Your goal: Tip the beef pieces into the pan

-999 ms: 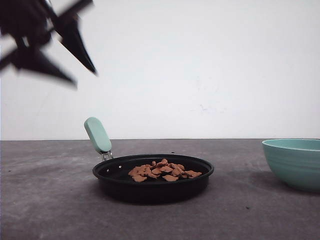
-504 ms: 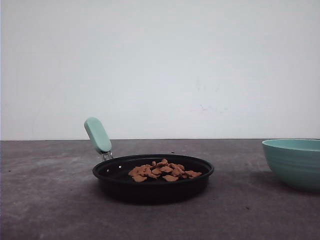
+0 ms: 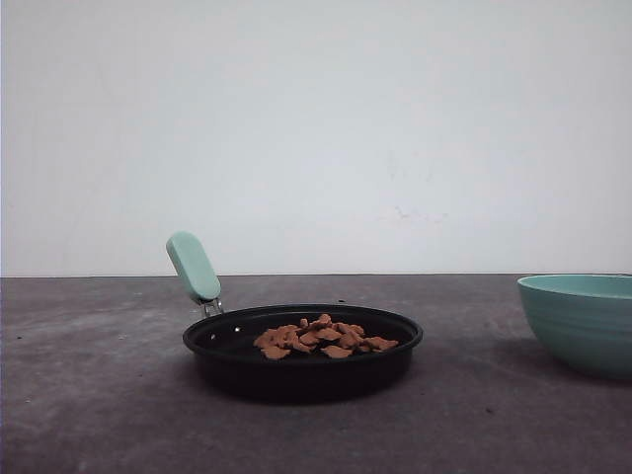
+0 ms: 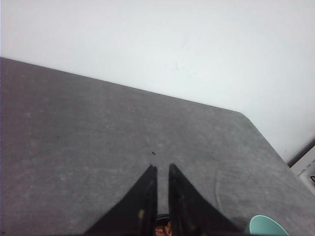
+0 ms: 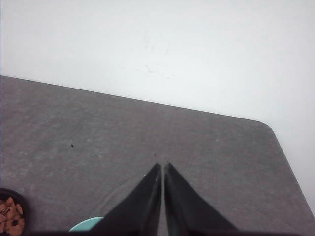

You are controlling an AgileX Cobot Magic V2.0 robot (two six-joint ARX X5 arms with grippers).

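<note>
The black pan [image 3: 302, 367] sits mid-table, its mint-green handle [image 3: 193, 267] pointing up to the back left. The beef pieces [image 3: 321, 337] lie in a loose reddish-brown pile inside it. In the left wrist view my left gripper [image 4: 163, 167] hangs high over the table, its fingers a narrow gap apart with nothing held; a few beef pieces [image 4: 164, 229] show through that gap far below. My right gripper [image 5: 163, 164] has its tips nearly touching and holds nothing. The pan's edge with beef pieces [image 5: 9, 214] shows to its side.
A teal ribbed bowl [image 3: 580, 319] stands at the table's right edge; its rim [image 5: 86, 225] shows beside the right fingers. A teal rounded shape [image 4: 266, 226] shows by the left fingers. Bare grey table surrounds the pan, with a white wall behind.
Two seconds ago my left gripper was blurred at the front view's upper left; it has since left that view. Pan, beef and bowl have not moved.
</note>
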